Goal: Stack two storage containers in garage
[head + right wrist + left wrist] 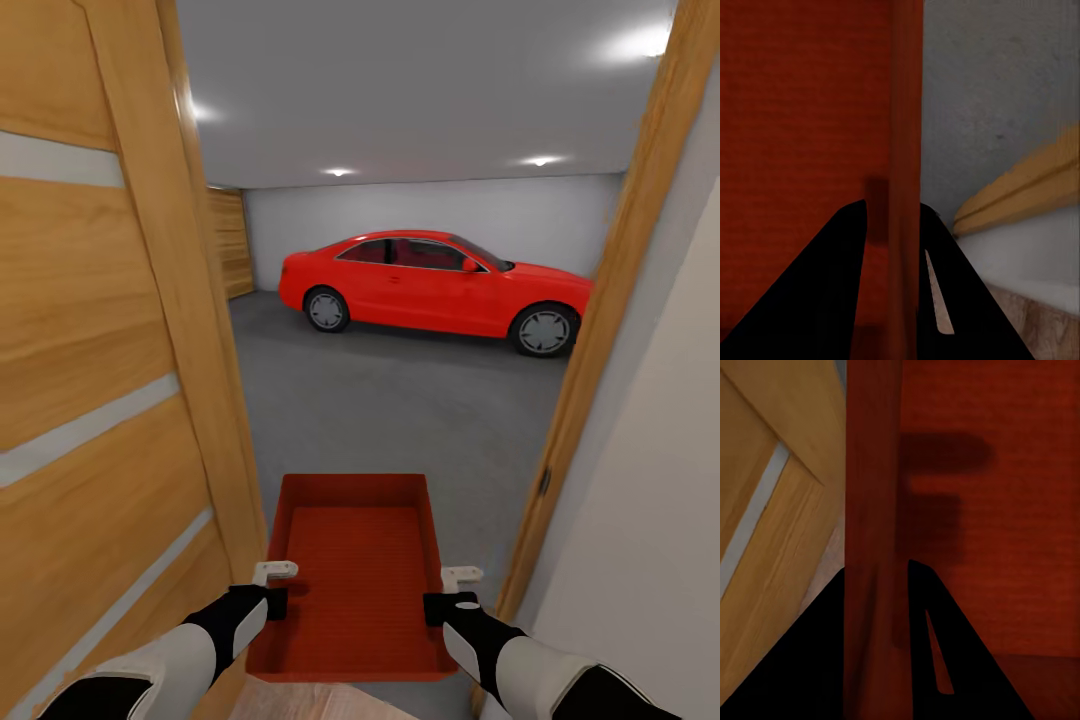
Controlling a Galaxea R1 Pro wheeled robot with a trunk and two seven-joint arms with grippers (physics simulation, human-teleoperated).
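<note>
The left end effector and right end effector each pinch a side wall of the orange-red storage container, held in the doorway, with the red car far ahead in the garage

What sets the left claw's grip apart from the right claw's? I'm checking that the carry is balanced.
The left claw clamps the storage container's left wall beside the open wooden door; the right claw clamps the right wall near the door frame. The right claw sits slightly lower in the head view. Both straddle a wall, one finger inside and one outside.
</note>
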